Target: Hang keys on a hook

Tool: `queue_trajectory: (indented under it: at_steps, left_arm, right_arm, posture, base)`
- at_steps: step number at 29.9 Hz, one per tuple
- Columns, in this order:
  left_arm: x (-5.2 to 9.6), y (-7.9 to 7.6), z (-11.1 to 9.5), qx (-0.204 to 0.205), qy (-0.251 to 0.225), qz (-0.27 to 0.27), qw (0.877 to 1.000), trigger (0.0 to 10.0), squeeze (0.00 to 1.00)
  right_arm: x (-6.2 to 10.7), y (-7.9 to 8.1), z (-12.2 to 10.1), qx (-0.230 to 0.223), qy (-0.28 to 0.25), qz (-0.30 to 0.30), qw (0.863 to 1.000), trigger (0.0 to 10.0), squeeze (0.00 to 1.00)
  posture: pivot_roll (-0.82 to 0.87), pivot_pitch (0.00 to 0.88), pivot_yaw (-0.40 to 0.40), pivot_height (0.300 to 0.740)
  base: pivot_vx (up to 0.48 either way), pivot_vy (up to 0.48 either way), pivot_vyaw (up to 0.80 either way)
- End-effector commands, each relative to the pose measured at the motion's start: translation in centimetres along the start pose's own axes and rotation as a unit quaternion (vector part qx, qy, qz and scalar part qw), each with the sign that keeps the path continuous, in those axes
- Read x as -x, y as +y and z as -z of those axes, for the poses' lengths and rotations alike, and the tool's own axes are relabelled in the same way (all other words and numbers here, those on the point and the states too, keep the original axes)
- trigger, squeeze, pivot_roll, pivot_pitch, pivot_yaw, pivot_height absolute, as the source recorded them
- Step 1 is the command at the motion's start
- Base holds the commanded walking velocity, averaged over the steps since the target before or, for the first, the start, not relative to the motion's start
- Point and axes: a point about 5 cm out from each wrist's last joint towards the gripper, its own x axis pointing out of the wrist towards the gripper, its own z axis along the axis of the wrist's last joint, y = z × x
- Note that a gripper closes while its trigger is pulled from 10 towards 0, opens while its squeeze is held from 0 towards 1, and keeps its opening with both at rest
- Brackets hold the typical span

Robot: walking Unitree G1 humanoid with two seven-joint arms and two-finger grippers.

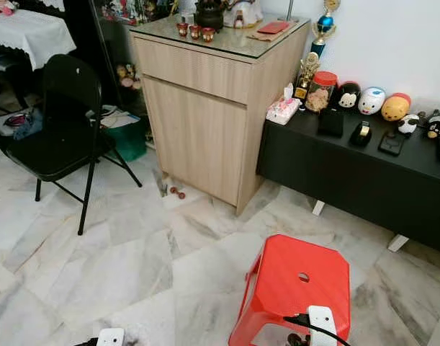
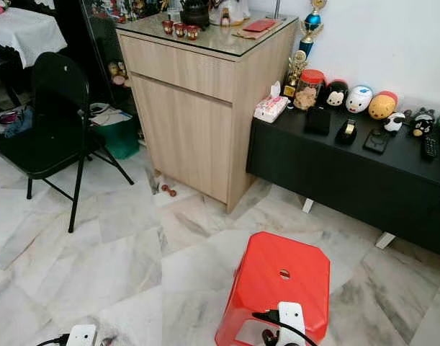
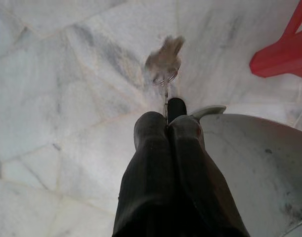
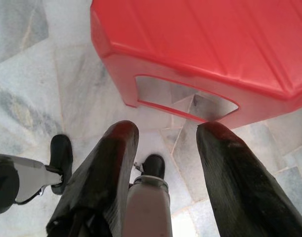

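Note:
In the left wrist view my left gripper (image 3: 166, 123) is shut on a thin key ring. A blurred bunch of keys (image 3: 164, 61) dangles from the ring over the marble floor. My right gripper (image 4: 163, 133) hangs open with nothing between its fingers, low beside the red plastic stool (image 4: 205, 44). Both arms are down by my sides, with their white wrist ends at the bottom edge of the eye views: the left wrist (image 1: 110, 336) and the right wrist (image 1: 322, 319).
A light wooden cabinet (image 1: 205, 108) with a glass top stands ahead. To its right is a low black sideboard (image 1: 349, 173) with toys and a trophy on it. A black folding chair (image 1: 61, 122) stands at the left. The red stool (image 1: 295, 281) is just ahead at my right.

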Motion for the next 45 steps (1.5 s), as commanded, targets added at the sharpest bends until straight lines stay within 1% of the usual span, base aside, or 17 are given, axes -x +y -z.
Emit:
queue_trajectory:
  at_steps: [1, 2, 3, 4, 7, 9, 11, 16, 23, 34, 37, 40, 42, 44, 45]
  left_arm:
    - [-0.1, -0.4, 0.1, 0.005, -0.002, 0.01, 1.0, 10.0, 0.0]
    - [-0.1, -0.5, 0.1, 0.005, -0.003, 0.013, 1.0, 10.0, 0.0]
    - [-0.1, -0.5, 0.0, 0.005, -0.003, 0.013, 1.0, 10.0, 0.0]
    - [-0.1, -0.5, 0.1, 0.005, -0.002, 0.013, 1.0, 10.0, 0.0]
    - [-0.1, -0.7, 0.4, 0.004, 0.004, 0.013, 1.0, 10.0, 0.0]
    - [0.0, -0.8, 0.7, 0.005, 0.008, 0.013, 1.0, 10.0, 0.0]
    - [0.1, -0.9, 1.5, -0.003, 0.021, 0.017, 1.0, 10.0, 0.0]
    - [0.3, -0.4, 2.3, 0.006, 0.037, 0.009, 0.999, 10.0, 0.0]
    - [0.4, 0.2, 2.6, 0.003, 0.044, 0.006, 0.999, 10.0, 0.0]
    - [0.5, 0.1, 2.8, 0.0, 0.051, 0.009, 0.999, 10.0, 0.0]
    - [0.4, -0.1, 2.7, -0.003, 0.051, 0.009, 0.999, 10.0, 0.0]
    - [0.3, -0.7, 2.5, -0.025, 0.051, 0.012, 0.998, 10.0, 0.0]
    - [0.2, -1.1, 2.4, -0.036, 0.052, 0.015, 0.998, 10.0, 0.0]
    - [0.1, -1.3, 2.3, -0.035, 0.051, 0.016, 0.998, 10.0, 0.0]
    - [0.1, -1.6, 2.1, -0.036, 0.049, 0.017, 0.998, 10.0, 0.0]
  right_arm:
    - [0.0, -0.5, -0.4, -0.028, -0.011, 0.021, 0.999, 10.0, 0.0]
    - [0.0, -0.8, -0.4, -0.045, -0.013, 0.03, 0.998, 10.0, 0.0]
    - [0.1, -1.3, -0.3, -0.038, -0.009, 0.039, 0.998, 10.0, 0.0]
    - [0.2, -1.4, -0.2, -0.031, -0.008, 0.039, 0.999, 10.0, 0.0]
    - [0.3, -2.0, 0.1, -0.043, -0.005, 0.047, 0.998, 10.0, 0.0]
    - [0.3, -2.1, 0.3, -0.043, -0.003, 0.047, 0.998, 10.0, 0.0]
    - [0.4, -2.0, 0.6, -0.036, 0.004, 0.041, 0.998, 10.0, 0.0]
    - [0.3, -2.0, 0.4, -0.044, -0.002, 0.044, 0.998, 10.0, 0.0]
    - [0.3, -1.8, 0.3, -0.035, 0.002, 0.042, 0.999, 10.0, 0.0]
    - [0.4, -2.3, 0.3, -0.037, 0.003, 0.052, 0.998, 10.0, 0.0]
    - [0.4, -2.2, 0.4, -0.037, 0.004, 0.052, 0.998, 10.0, 0.0]
    - [0.3, -2.1, 0.2, -0.051, -0.003, 0.049, 0.997, 10.0, 0.0]
    - [0.3, -2.1, 0.3, -0.051, -0.001, 0.053, 0.997, 10.0, 0.0]
    - [0.3, -2.1, 0.3, -0.051, -0.001, 0.053, 0.997, 10.0, 0.0]
    - [0.3, -2.1, 0.2, -0.051, -0.001, 0.054, 0.997, 10.0, 0.0]
  posture:
    - [0.15, 0.0, -0.037, 0.736]
    - [0.15, 0.0, -0.037, 0.736]
    - [0.14, 0.0, -0.036, 0.736]
    - [0.14, 0.0, -0.036, 0.736]
    - [0.14, 0.0, -0.035, 0.736]
    - [0.14, 0.0, -0.035, 0.736]
    - [0.13, 0.0, -0.039, 0.736]
    - [0.12, 0.0, -0.036, 0.736]
    - [0.12, 0.0, -0.039, 0.736]
    - [0.12, 0.0, -0.043, 0.736]
    - [0.12, 0.0, -0.041, 0.736]
    - [0.12, 0.0, -0.038, 0.736]
    - [0.12, 0.0, -0.034, 0.736]
    - [0.12, 0.0, -0.034, 0.736]
    - [0.12, 0.0, -0.034, 0.736]
  base:
    - [0.0, 0.0, 0.0]
    - [0.0, 0.0, 0.0]
    - [0.0, 0.0, 0.0]
    - [0.0, 0.0, 0.0]
    - [0.0, 0.0, 0.0]
    - [0.0, 0.0, 0.0]
    - [0.0, 0.0, 0.0]
    - [-0.26, 0.0, 0.0]
    - [-0.293, 0.0, 0.0]
    - [-0.3, 0.0, 0.0]
    - [-0.291, 0.0, 0.0]
    - [0.0, 0.0, 0.0]
    - [0.0, 0.0, 0.0]
    - [0.0, 0.0, 0.0]
    - [0.0, 0.0, 0.0]
